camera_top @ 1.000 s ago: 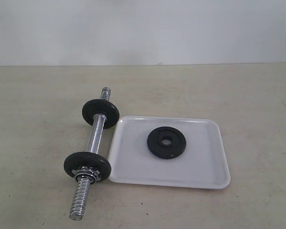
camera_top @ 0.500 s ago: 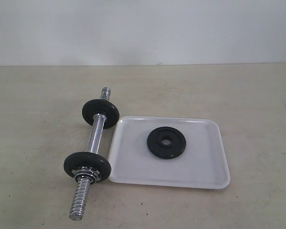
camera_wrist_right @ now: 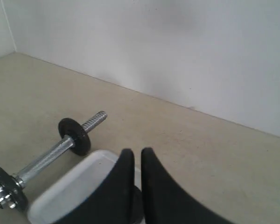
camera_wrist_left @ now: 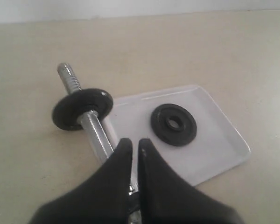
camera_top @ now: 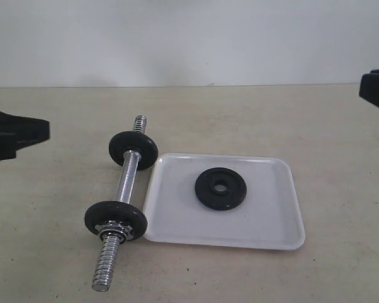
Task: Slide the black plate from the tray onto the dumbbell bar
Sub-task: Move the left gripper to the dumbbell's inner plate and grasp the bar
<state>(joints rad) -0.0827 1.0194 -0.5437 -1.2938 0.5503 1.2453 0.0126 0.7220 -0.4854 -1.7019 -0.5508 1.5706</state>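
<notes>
The black plate [camera_top: 220, 189] lies flat near the middle of the white tray [camera_top: 177, 218], its central hole facing up. Just left of the tray, the chrome dumbbell bar [camera_top: 127, 180] rests on the table with one small black disc near each end and a collar nut at the near disc. My left gripper [camera_top: 43, 131] pokes in at the left edge, shut and empty, well away from the bar. My right gripper [camera_top: 366, 87] shows at the right edge, far from the tray. In the left wrist view the shut gripper [camera_wrist_left: 134, 142] hovers over the bar [camera_wrist_left: 95, 133] with the plate [camera_wrist_left: 173, 124] beyond. In the right wrist view the shut gripper [camera_wrist_right: 136, 151] hides most of the plate.
A beige tabletop [camera_top: 328, 139] runs back to a white wall [camera_top: 189, 38]. The bar's long threaded end [camera_top: 107, 268] points toward the table's near edge. The tray's rim [camera_wrist_right: 70, 189] and the bar [camera_wrist_right: 46, 158] also show in the right wrist view.
Both grippers have come into the exterior view, one at the left edge and one at the right edge. The plate, tray and bar have not moved.
</notes>
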